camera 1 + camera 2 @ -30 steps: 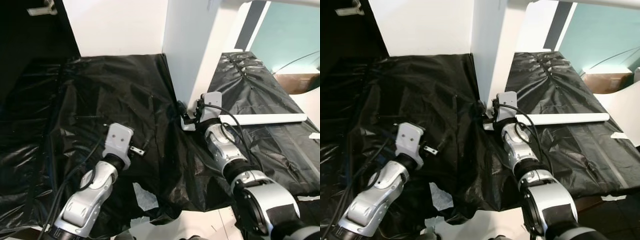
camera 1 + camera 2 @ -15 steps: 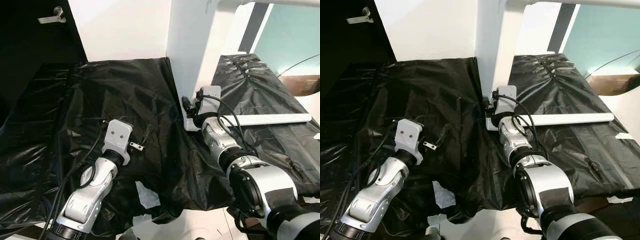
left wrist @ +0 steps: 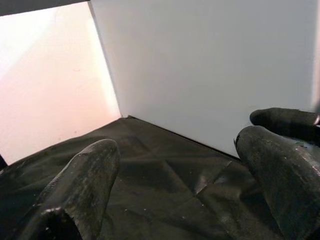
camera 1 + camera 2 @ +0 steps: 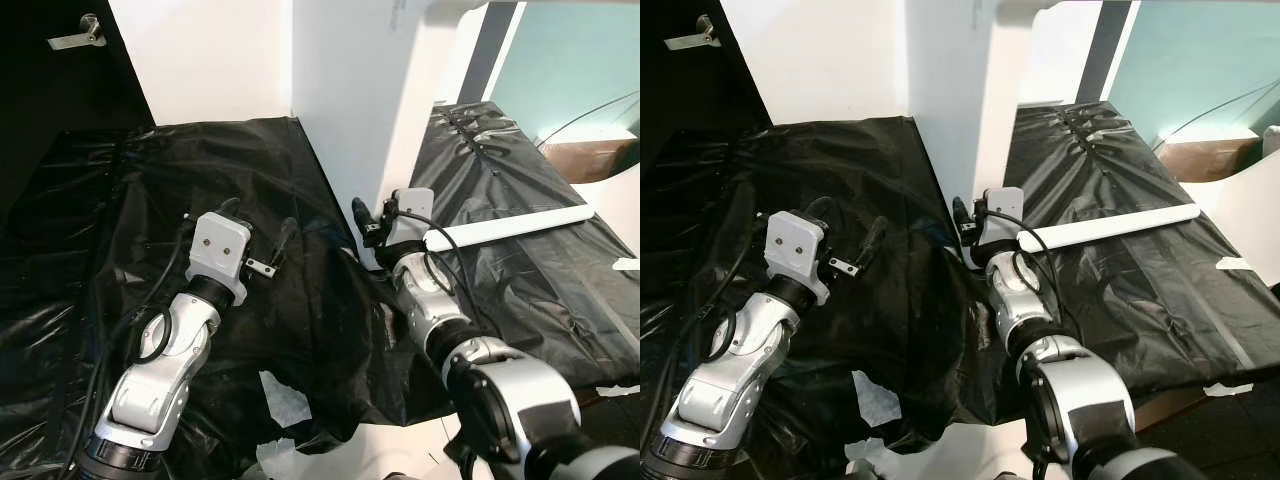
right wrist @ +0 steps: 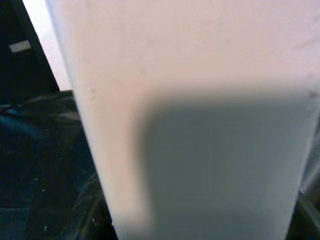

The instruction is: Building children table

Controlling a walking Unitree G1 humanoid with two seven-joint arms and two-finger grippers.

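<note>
White panel: a tall white table panel (image 4: 350, 110) is seen standing upright on the black plastic sheet (image 4: 180, 190), its lower end met by the right gripper.
Right gripper: the right gripper (image 4: 368, 225) is pressed against the panel's base; in the right wrist view the white surface (image 5: 200, 125) sits close between the dark fingers, one faintly made out at the lower edge (image 5: 90, 210). Whether the panel is actually clamped cannot be told.
White slat: a long white slat (image 4: 510, 226) is laid across the sheet just beside the right wrist, running off toward the robot's right.
Left gripper: the left gripper (image 4: 258, 228) is held above the sheet, well apart from the panel, with its fingers spread wide and nothing between them. In the left wrist view both black fingers (image 3: 85, 180) are shown parted, the panel's face (image 3: 210, 70) ahead of them.
Sheet: crumpled black plastic is spread over a table top on both sides of the panel; a torn gap (image 4: 290, 395) exposes pale floor near the robot.
Surroundings: a white wall (image 4: 200, 60) is seen behind, a dark door with a metal handle (image 4: 72, 35) at far left, and a teal surface (image 4: 570, 60) at upper right.
</note>
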